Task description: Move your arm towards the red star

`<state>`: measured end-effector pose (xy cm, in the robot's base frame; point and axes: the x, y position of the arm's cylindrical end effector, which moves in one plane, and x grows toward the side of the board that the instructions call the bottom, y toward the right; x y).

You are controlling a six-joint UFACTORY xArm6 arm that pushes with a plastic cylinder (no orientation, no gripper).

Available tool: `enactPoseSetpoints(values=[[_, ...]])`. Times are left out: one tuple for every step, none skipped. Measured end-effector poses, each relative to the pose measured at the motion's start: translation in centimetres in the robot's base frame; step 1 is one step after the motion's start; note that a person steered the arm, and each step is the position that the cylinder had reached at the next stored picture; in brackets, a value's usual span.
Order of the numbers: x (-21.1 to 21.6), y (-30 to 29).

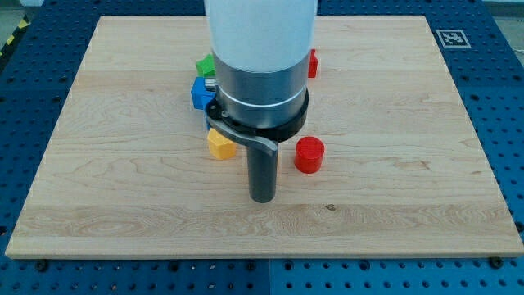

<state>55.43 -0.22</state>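
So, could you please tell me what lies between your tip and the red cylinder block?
Nothing: in the camera view, only bare wooden board separates my tip from the red cylinder block, which sits toward the view's upper right of the tip.

My tip rests on the wooden board, and I place everything relative to it. The red cylinder stands near the tip, toward the view's top and right, apart from it. The yellow block lies toward the view's top and left of the tip, close to the arm's metal collar. Further toward the view's top on that left side are the blue block and, just above it, the green block, both partly hidden by the arm. A second red block shows only a small edge far toward the view's top and right; its shape cannot be made out.
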Motion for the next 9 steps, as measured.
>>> enactPoseSetpoints(values=[[-0.7,0.2],[-2.0,0.2],[-2.0,0.2],[-2.0,-0.5],[-2.0,-3.5],[-1.1,-4.3],[0.7,-4.7],[2.5,-5.7],[3.6,-6.3]])
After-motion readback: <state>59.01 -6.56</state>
